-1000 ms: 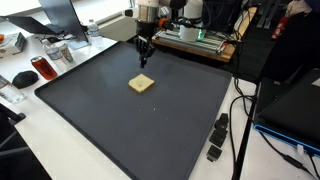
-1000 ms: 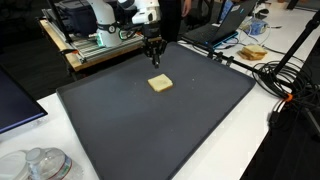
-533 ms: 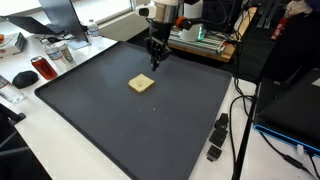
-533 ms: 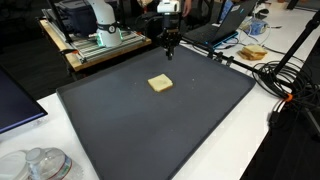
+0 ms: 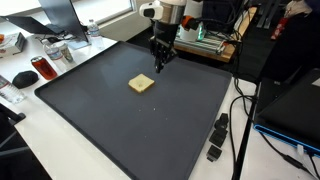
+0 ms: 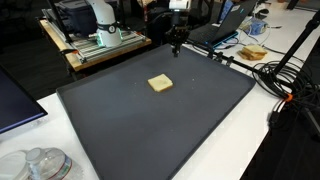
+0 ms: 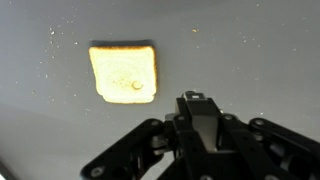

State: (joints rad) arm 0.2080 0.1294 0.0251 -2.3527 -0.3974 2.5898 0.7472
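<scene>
Presently, entry one: my claw (image 5: 158,62), hanging over the far part of the black mat (image 5: 150,130) that covers the counter, holding nothing; in the wrist view its fingers (image 7: 197,112) sit slightly parted at the centre, so I record it as partly open and empty. Entry two: the toast (image 5: 142,84), a small pale square lying flat on the mat, near my claw but not touching it, offset to one side and below. Entry three, handling note, offered as judgement: to take the toast cleanly I would want the fingers parted before coming down, the claw centred over the square so each finger clears an edge, and a level, gentle close, since a thin flat piece may slide or crumble if caught at a corner. Entry four, views compared: the wrist view alone shows the toast (image 7: 123,72) with its browned rim, a small round mark near one edge, and crumbs scattered on the mat; it does not show my height above the mat. Both exterior views show that gap and the toast (image 6: 159,84) apart from my claw (image 6: 177,47). An exterior view adds a red can (image 5: 44,68) beside the mat; an exterior view adds cables (image 6: 280,75) and a wooden frame (image 6: 80,55) behind.
</scene>
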